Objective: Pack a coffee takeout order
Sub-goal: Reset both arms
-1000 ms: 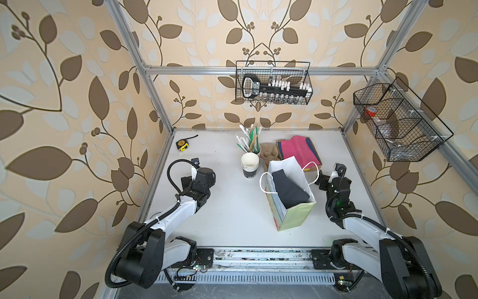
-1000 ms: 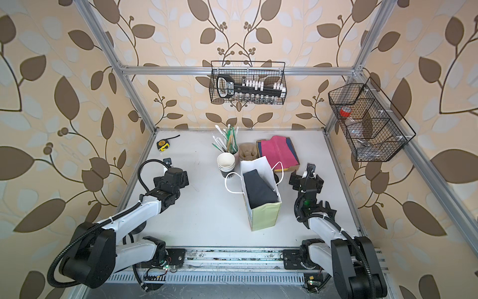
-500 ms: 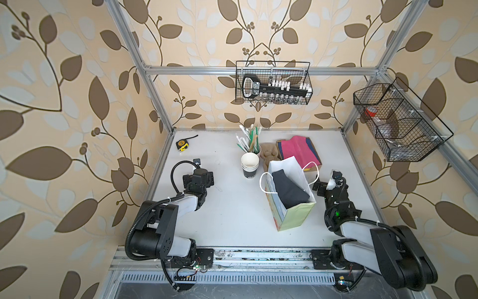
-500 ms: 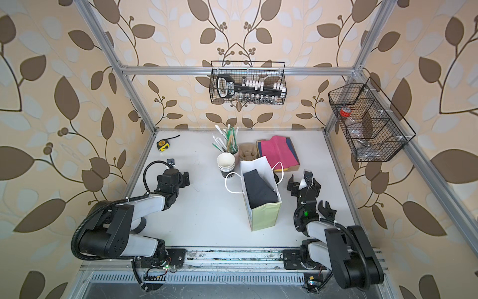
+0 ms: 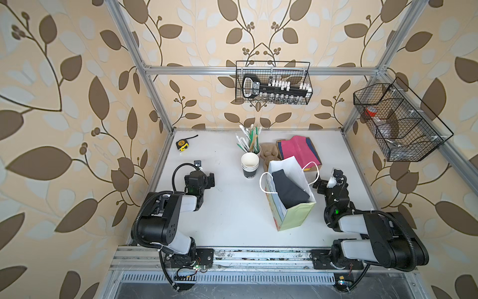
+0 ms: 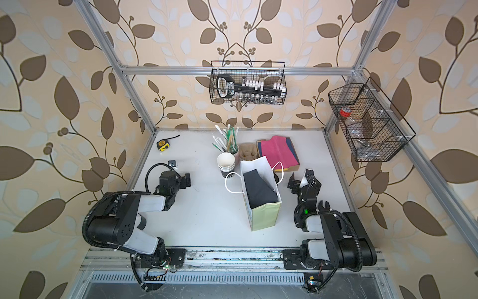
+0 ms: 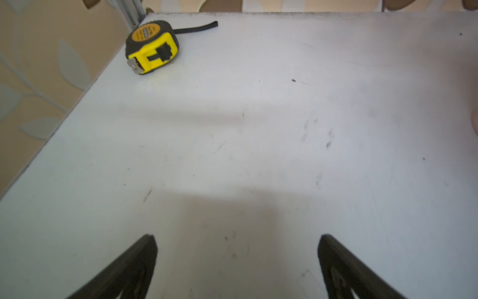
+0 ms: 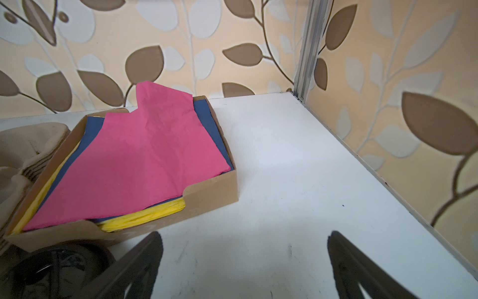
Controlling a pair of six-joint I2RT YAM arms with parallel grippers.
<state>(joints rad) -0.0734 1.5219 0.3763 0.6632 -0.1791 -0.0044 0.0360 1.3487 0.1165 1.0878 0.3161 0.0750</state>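
Observation:
A white-and-green paper bag [image 5: 289,207] stands upright on the table with a dark sheet [image 5: 289,190] inside it. Behind it are a stack of black paper cups [image 5: 249,165], white inside, and the tan pulp carrier [image 5: 270,154]. A round black lid [image 8: 51,269] lies by the cardboard tray, close to one finger of my right gripper. My right gripper [image 8: 244,248] is open and empty, low over the table to the right of the bag [image 6: 261,207]. My left gripper [image 7: 239,248] is open and empty over bare table at the left.
A cardboard tray [image 8: 212,191] holds a pink sheet [image 8: 139,160] over blue and yellow ones. A cup of straws [image 5: 249,139] stands at the back. A yellow tape measure [image 7: 151,46] lies in the back left corner. Wire baskets [image 5: 274,85] [image 5: 398,121] hang on the walls.
Both arms have folded back toward the front rail, and the left gripper has come down low over the table. The bag and its contents have not moved.

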